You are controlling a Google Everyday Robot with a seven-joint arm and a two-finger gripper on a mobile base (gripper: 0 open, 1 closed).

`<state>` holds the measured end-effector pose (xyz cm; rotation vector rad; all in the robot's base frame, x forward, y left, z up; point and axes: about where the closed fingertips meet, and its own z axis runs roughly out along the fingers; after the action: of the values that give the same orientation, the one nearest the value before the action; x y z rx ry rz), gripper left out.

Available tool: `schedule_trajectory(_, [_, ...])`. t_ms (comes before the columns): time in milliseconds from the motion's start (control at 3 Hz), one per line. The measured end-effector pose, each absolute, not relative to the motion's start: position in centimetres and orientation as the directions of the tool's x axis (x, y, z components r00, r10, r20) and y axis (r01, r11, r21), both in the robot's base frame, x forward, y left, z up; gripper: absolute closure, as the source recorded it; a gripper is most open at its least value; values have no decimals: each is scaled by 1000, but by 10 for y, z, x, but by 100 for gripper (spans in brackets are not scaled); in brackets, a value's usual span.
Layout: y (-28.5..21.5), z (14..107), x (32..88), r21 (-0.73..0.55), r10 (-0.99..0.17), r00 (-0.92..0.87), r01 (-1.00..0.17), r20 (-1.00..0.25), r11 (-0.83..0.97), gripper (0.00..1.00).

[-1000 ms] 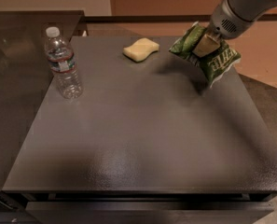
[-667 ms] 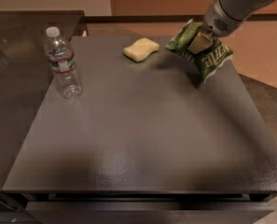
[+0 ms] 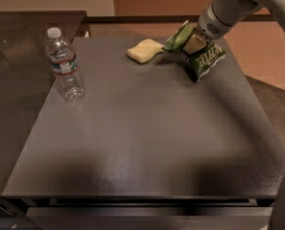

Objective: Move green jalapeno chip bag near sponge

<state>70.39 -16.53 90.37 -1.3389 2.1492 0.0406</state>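
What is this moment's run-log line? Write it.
pincer: far side of table, shut on green jalapeno chip bag | bag: close beside sponge

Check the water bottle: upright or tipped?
Upright: the water bottle stands on its base, cap up. The gripper, back right, clamps the green jalapeno chip bag.

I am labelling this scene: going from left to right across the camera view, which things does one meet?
Order: water bottle → sponge → green jalapeno chip bag, with the gripper closed on it.
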Motion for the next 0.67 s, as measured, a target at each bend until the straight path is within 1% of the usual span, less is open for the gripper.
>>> schedule_trajectory(333, [-153,900,718,-278,-805,-295,-831,-515,482,85])
schedule_trajectory(667, [-141,898,728,-276,-806,-275,-841,-523,466,62])
